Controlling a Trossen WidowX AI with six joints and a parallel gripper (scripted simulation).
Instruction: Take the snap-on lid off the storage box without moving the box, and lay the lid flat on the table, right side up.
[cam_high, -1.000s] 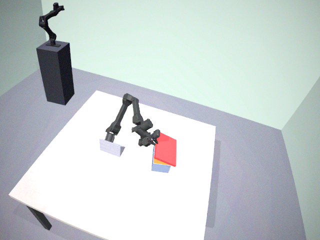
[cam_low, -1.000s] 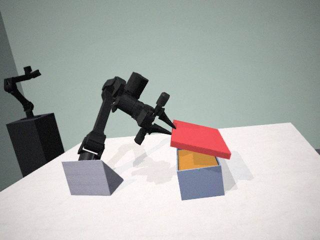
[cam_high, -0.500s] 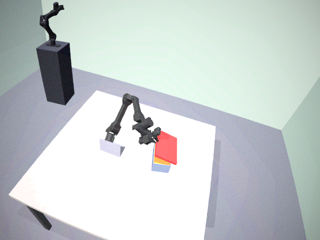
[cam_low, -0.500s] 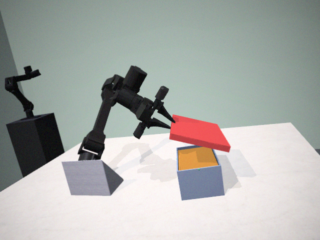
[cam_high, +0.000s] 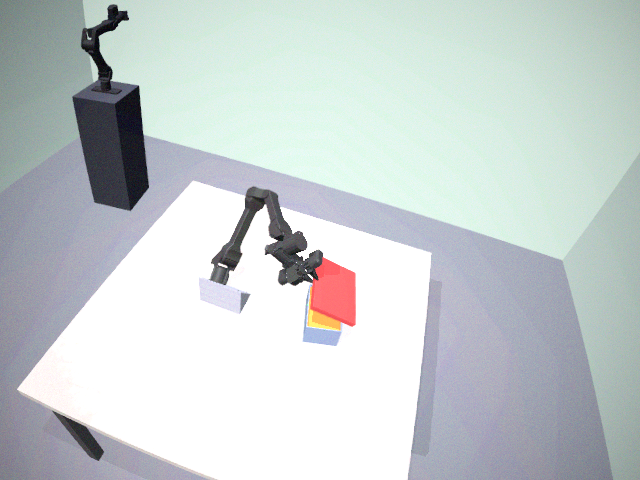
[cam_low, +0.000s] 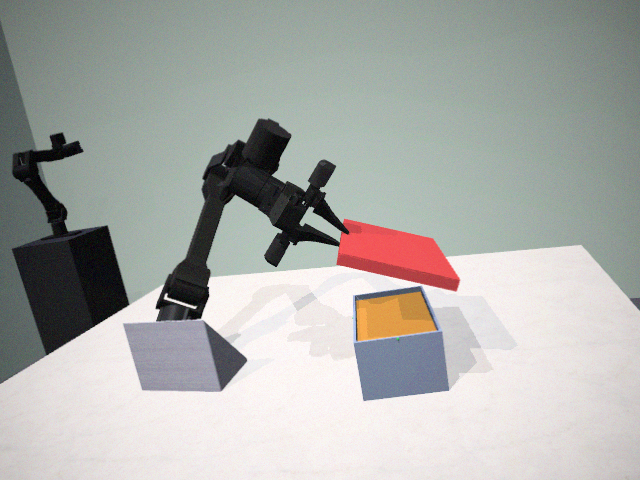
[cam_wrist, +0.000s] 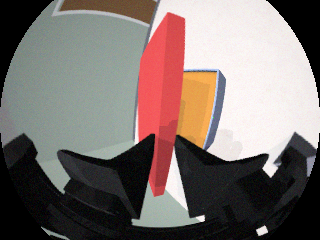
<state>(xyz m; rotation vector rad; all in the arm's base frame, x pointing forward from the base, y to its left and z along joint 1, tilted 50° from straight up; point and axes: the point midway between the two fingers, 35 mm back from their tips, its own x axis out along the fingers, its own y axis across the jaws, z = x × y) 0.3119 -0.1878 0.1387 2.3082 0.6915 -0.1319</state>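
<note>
The red lid (cam_high: 334, 292) (cam_low: 395, 254) (cam_wrist: 161, 85) is in the air above the storage box, apart from it. It is tilted, its far edge lower than the edge at the fingers, with its flat top facing up. My gripper (cam_high: 314, 279) (cam_low: 344, 239) (cam_wrist: 164, 138) is shut on the lid's near edge, one finger above and one below. The blue-grey storage box (cam_high: 321, 336) (cam_low: 401, 367) (cam_wrist: 221, 102) stands upright on the table, open at the top, with an orange inside (cam_low: 392, 317) (cam_wrist: 197, 105). The lid's underside is hidden.
The pale table (cam_high: 206, 387) (cam_low: 258, 428) carries a grey wedge-shaped block (cam_high: 221, 296) (cam_low: 173, 356) in front of the arm's base, to the left of the box. A second arm (cam_high: 93, 43) (cam_low: 38, 186) stands on a dark pedestal (cam_high: 108, 149) (cam_low: 62, 289) beyond the table.
</note>
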